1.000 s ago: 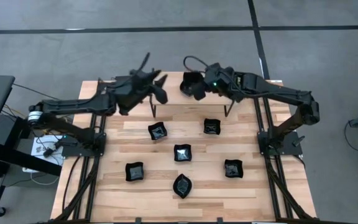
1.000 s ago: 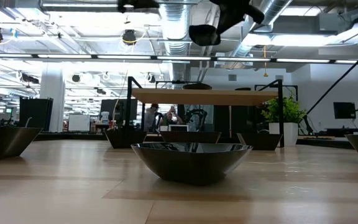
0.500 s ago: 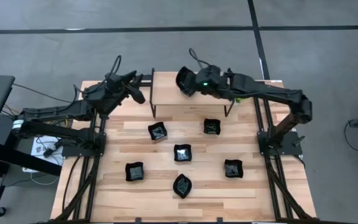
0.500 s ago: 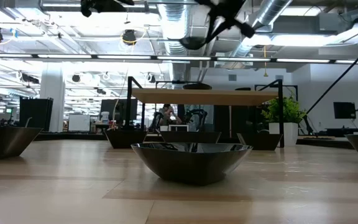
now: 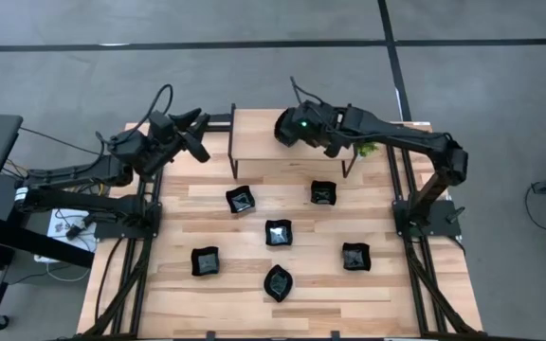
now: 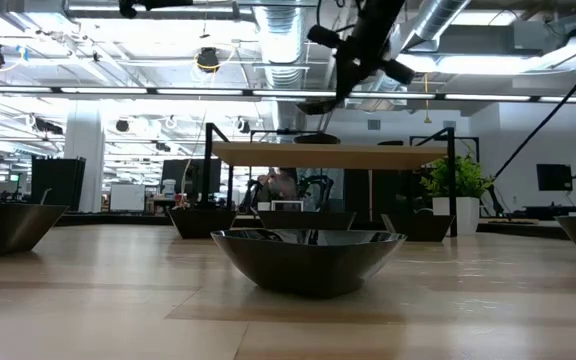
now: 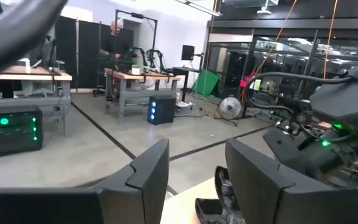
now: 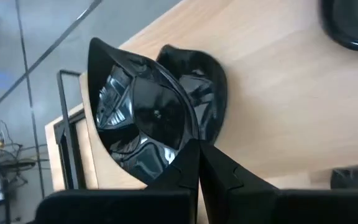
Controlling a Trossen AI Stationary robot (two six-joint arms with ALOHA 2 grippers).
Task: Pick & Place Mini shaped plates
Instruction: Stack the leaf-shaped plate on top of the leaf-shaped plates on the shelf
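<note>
My right gripper (image 8: 197,163) pinches leaf plate (image 8: 138,115) over shelf (image 5: 282,133); placing step. Next: lower, release. Left gripper (image 5: 190,135) spread, empty, aside.

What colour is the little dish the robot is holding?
Shiny black, seen best in the right wrist view: the plate pinched in the right gripper.

I see a grey floor (image 5: 254,76) crossed by dark lines around the wooden surface (image 5: 387,284). Looking level across it, the room beyond is a big open workshop: silver ducts (image 6: 288,20) and strip lights (image 6: 118,92) overhead, a white column (image 6: 85,150) on the left, a green plant (image 6: 455,178) and a dark monitor (image 6: 553,177) on the right. Far off, a person (image 6: 280,182) sits among desks.
</note>
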